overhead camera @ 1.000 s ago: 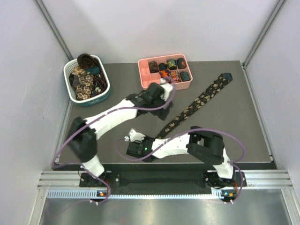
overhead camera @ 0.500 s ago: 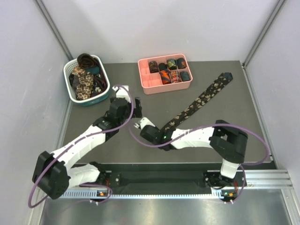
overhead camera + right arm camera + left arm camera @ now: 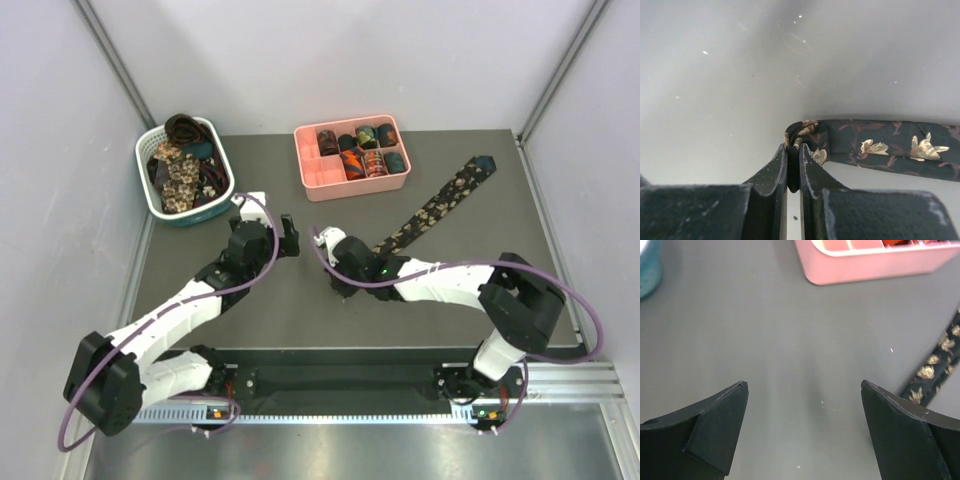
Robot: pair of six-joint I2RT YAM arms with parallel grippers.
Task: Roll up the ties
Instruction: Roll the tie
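Tie: a dark strip with a gold floral print (image 3: 880, 147) lies flat on the tabletop (image 3: 715, 75) and runs off to the right of the right pincer (image 3: 793, 150). Its narrow end is curled into a first small turn right at the fingertips.
Right pincer: clamped on that curled end, the jaws nearly meeting with the fabric pinched between them.
Left pincer: (image 3: 804, 387) spread wide with nothing between the jaws, over bare tabletop. The flat tie lies off to its right.
Step in hand: judged to be the very start of the roll. The core is formed and gripped, and almost the whole length is not yet wound.
Next move: calls for turning the pinched end over and over toward the long run of fabric at the right pincer's right. The grip has to be firm enough that the small core does not spring open or skew. The free pincer hangs well above the table, off to the left of the strip.
Other ties: finished coils (image 3: 372, 150) sit in the pink tray (image 3: 318, 178) ahead of the left pincer. Loose ones (image 3: 180, 170) fill the basket (image 3: 150, 195) off to its left.
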